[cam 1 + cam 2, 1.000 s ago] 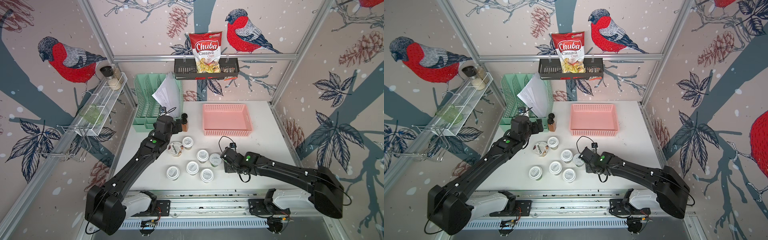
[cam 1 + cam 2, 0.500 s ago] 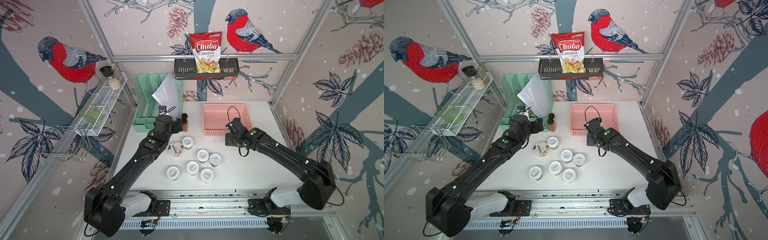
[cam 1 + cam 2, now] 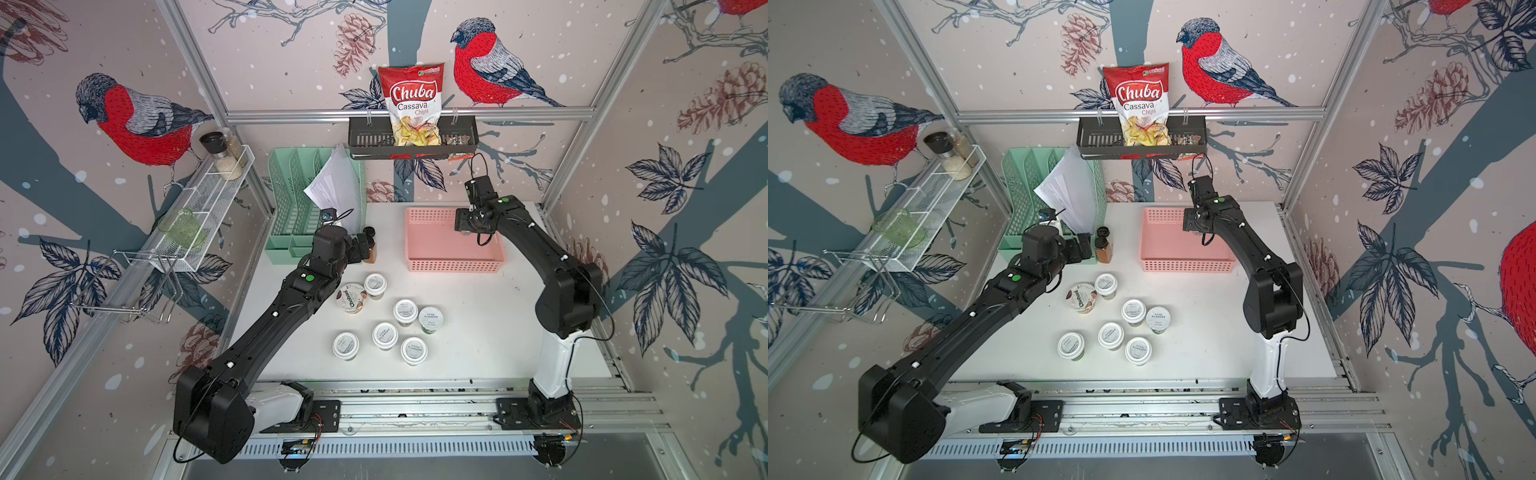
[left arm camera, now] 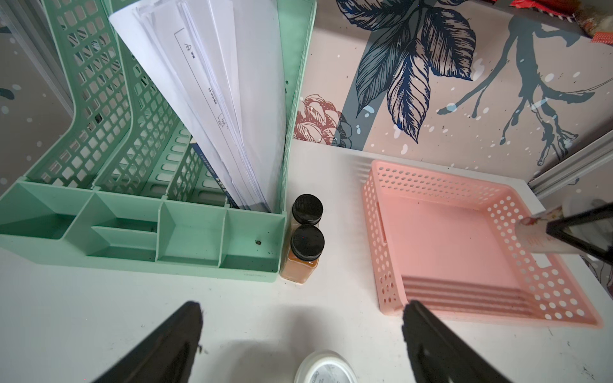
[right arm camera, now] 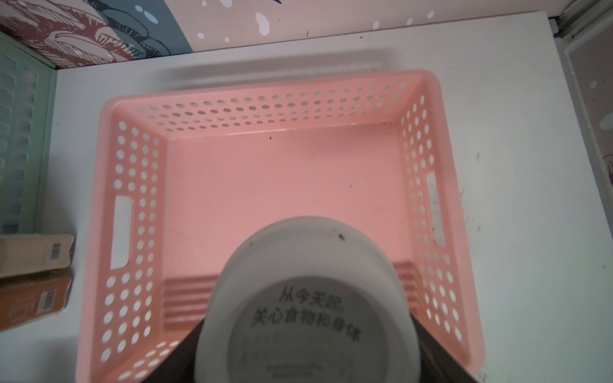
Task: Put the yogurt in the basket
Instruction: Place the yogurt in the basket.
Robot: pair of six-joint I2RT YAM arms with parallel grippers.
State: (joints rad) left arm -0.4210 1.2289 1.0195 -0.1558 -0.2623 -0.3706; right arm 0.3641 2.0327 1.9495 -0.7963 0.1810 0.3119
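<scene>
Nearest the arm bases, on the white table (image 3: pixel 478 332), five loose yogurt jars (image 3: pixel 385 336) stand upright in a cluster, white lids up, some touching their neighbours. Just beyond them a sixth jar (image 3: pixel 375 284) stands beside the Chobani cup (image 3: pixel 352 297), which stands upright with its printed lid showing. The left gripper (image 4: pixel 302 305) hovers over this pair with its black fingers (image 4: pixel 172 338) spread wide and nothing between them. Past it, two spice bottles (image 4: pixel 305 245) stand one behind the other against the corner of the green desk organizer (image 4: pixel 132 238), which has white papers (image 4: pixel 215 99) leaning in its rear slot. To the right, well apart from the cluster, sits the pink basket (image 3: pixel 453 266). The right gripper (image 5: pixel 306 354) is over the basket's right half, clamped on a seventh jar (image 5: pixel 305 298); that jar hangs well above the basket floor. Farthest back, a black tray (image 3: pixel 365 143) on the rail carries a Chuba chips bag (image 3: pixel 413 104).
</scene>
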